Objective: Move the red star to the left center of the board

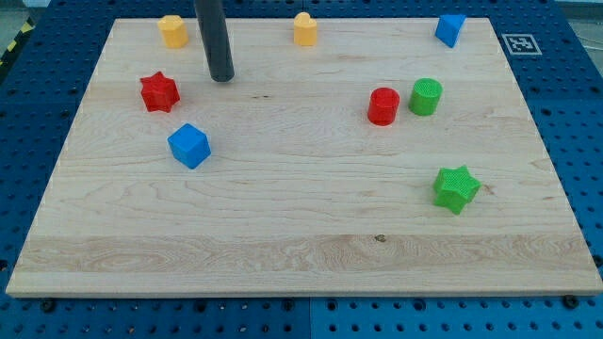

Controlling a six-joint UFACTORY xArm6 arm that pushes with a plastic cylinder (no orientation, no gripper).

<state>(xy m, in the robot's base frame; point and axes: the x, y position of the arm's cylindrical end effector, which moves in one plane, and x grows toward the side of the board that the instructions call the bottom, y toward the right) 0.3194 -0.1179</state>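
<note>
Red star: sits in the upper-left part of the wooden board, near the left edge, flat on the surface. Judged against the task, it lies above the left-centre spot; the target would be further toward the view's bottom along that same edge.

My tip: down on the board, just to the view's right of the red star and slightly higher in the view. A clear gap shows between them, so no contact. The rod has nothing to open or close; it is free, pushing no block at this instant.

Key relation: the star lies to the left of, and a little below, my tip. A push from here would drive it mostly leftward toward the edge. My judgement is that the tip should first get to the star's top side, then push toward the view's bottom.

Neighbours: blue cube below and slightly right of the star, near the path down but apart from it; risk of clipping it if the push drifts right. Yellow block above the star at the top edge.

Further off: second yellow block top centre, blue wedge-like block top right, red cylinder and green cylinder just beside each other, green star lower right.
</note>
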